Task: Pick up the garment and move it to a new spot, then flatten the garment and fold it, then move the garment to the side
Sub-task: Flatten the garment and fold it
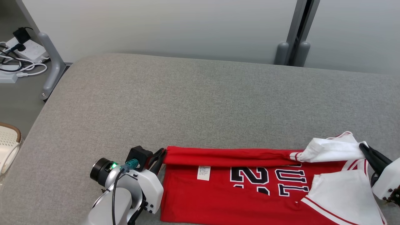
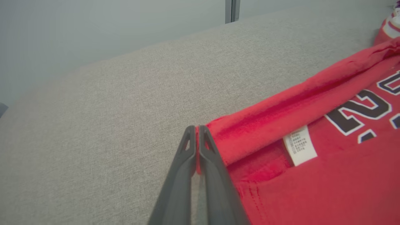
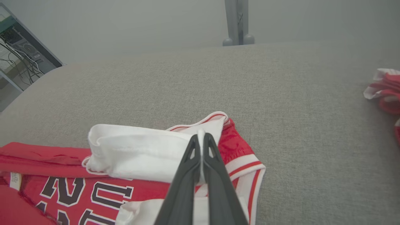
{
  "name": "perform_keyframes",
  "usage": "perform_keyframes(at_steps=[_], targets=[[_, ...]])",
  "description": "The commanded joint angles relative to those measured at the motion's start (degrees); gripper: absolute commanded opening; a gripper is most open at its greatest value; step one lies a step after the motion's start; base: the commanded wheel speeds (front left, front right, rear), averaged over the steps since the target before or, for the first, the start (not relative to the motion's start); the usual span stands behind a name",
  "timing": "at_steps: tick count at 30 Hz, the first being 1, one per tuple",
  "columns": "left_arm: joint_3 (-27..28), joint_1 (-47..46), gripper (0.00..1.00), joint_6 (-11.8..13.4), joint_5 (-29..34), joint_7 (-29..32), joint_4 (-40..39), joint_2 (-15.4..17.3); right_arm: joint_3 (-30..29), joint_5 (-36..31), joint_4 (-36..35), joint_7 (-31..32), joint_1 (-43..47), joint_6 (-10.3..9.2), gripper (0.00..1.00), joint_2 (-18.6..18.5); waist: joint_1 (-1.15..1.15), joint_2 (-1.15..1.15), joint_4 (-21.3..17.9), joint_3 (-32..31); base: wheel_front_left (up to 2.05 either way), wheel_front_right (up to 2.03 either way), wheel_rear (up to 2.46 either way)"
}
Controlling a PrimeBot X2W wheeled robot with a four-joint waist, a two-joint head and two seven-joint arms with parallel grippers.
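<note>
The garment is a red jersey with black-and-white lettering and white sleeves, lying on the grey padded surface near its front edge. Its far edge is folded over into a long red band. My left gripper is shut on the left end of that band, and red cloth shows between the fingertips. My right gripper is shut on the white sleeve at the right end, where the sleeve is bunched and lifted. A white care label lies just inside the fold.
A second red-and-white cloth lies further right on the surface. Off the left edge are a grey metal leg, a power strip with cables on the floor, and a pale object. Grey posts stand behind.
</note>
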Motion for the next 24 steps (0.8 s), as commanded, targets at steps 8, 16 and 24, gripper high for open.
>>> perform_keyframes(at_steps=[8,16,24], targets=[[-1.07,1.42,0.00,-0.49,-0.11,-0.08,-0.50,0.66,2.02,2.16,-4.23,4.33,2.07,-0.02,0.00,-3.84,0.00,0.00,-0.43,-0.69,0.00,0.00,0.00],[-2.32,3.07,0.00,-0.66,-0.42,0.58,-1.55,1.27,2.75,6.09,-9.58,11.17,3.25,-0.02,0.00,-8.45,0.00,0.00,-1.16,-1.68,0.00,0.00,0.00],[-3.20,5.00,0.00,-0.28,-0.81,1.60,-3.39,2.14,2.67,8.41,-12.98,18.69,4.60,-0.02,0.00,-11.93,0.00,0.00,-1.27,-2.89,0.00,0.00,0.00]])
